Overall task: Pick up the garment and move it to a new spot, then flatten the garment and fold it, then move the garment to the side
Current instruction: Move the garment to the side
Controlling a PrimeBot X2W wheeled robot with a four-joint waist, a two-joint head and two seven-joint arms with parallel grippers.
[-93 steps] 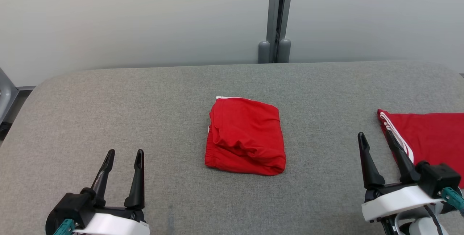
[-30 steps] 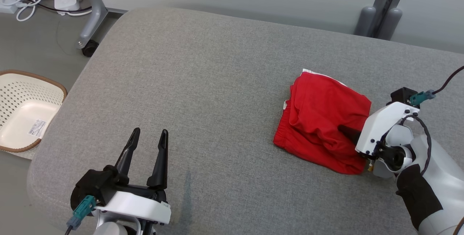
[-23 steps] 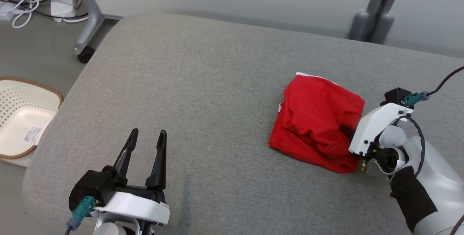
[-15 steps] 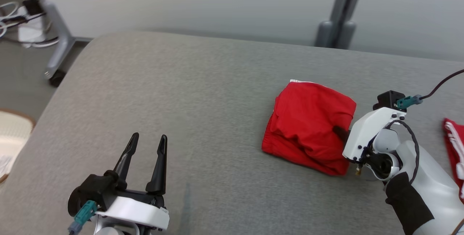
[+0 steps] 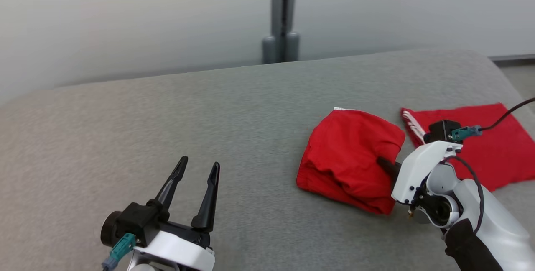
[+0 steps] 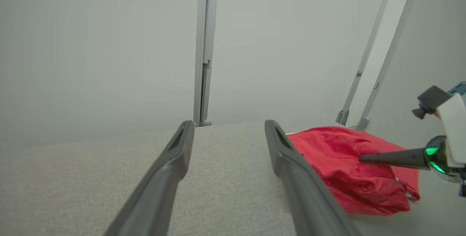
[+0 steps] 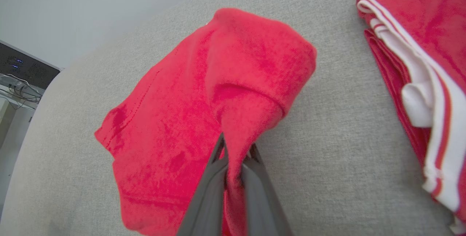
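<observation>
Right gripper (image 7: 236, 152) clenched on garment (image 5: 347, 154) fold, tips hidden in fabric. Left gripper (image 5: 199, 163) spread, empty. Striped garment (image 5: 497, 145) partly hidden behind right arm (image 5: 422, 166).

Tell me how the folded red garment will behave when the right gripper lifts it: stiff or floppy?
Probably floppy: the red garment puckers into a peak where the right gripper pinches it. Held by one edge, its folds will likely fall open. It looks thin and light.
</observation>
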